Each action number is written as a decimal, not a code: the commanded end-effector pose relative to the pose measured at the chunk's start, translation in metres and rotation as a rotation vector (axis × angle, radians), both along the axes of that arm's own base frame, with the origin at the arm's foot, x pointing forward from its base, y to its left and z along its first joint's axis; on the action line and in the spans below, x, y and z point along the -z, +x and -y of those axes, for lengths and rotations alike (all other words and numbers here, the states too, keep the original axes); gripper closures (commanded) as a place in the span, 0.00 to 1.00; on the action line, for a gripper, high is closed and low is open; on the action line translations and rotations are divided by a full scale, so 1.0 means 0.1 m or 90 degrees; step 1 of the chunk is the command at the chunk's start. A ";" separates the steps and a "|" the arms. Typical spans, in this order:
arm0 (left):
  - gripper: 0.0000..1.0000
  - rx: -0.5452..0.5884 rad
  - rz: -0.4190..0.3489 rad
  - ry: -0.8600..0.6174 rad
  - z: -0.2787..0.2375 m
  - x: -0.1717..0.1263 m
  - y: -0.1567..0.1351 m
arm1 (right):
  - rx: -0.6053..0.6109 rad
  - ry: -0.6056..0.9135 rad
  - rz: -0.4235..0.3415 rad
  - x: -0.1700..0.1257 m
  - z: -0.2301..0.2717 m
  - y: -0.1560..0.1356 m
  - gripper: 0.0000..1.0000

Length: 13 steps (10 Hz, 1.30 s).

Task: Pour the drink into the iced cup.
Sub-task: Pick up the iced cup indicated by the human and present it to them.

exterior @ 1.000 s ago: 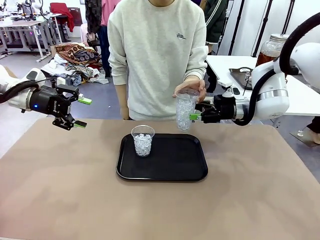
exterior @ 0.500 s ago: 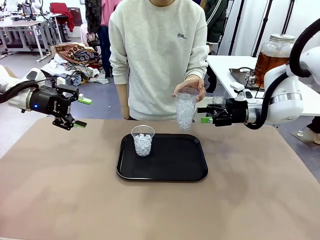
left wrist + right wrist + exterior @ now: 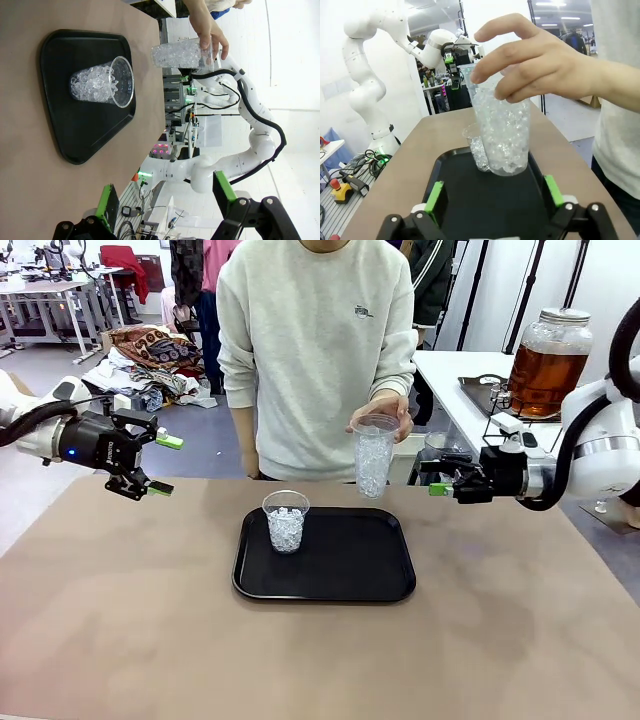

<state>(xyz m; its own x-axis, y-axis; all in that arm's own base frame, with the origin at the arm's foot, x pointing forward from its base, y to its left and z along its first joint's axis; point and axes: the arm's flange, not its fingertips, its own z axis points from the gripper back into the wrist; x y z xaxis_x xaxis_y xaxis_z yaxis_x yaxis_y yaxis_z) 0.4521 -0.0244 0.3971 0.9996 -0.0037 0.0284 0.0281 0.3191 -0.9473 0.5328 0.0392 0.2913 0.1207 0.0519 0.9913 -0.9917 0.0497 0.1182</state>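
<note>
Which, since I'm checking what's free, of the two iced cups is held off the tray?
The taller cup, held up by the person's hand; the shorter cup stands on the tray.

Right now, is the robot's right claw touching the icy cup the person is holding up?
Apart. The front view shows clear space between the open right gripper and the held cup in the person's hand.

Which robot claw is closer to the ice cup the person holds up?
The right gripper: open, just beside the held cup. The left gripper is open far off, over the left edge of the table.
</note>
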 end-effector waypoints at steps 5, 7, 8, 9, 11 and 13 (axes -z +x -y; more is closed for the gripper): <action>0.00 -0.001 -0.004 -0.002 0.00 -0.01 0.00 | 0.000 0.000 0.000 0.00 0.00 0.00 0.00; 0.00 -0.001 -0.004 -0.002 0.00 -0.01 0.00 | 0.000 0.000 0.000 0.00 0.00 0.00 0.00; 0.00 -0.001 -0.004 -0.002 0.00 -0.01 0.00 | 0.000 0.000 0.000 0.00 0.00 0.00 0.00; 0.00 -0.001 -0.004 -0.002 0.00 -0.01 0.00 | 0.000 0.000 0.000 0.00 0.00 0.00 0.00; 0.00 -0.001 -0.004 -0.002 0.00 -0.01 0.00 | 0.000 0.000 0.000 0.00 0.00 0.00 0.00; 0.00 -0.001 -0.004 -0.002 0.00 -0.01 0.00 | 0.000 0.000 0.000 0.00 0.00 0.00 0.00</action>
<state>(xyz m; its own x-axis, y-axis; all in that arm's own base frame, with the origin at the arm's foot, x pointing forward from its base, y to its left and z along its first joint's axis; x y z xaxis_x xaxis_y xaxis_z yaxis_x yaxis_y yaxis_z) 0.4521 -0.0244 0.3971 0.9996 -0.0037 0.0284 0.0281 0.3191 -0.9473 0.5311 0.0372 0.2885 0.1198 0.0491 0.9916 -0.9917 0.0519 0.1172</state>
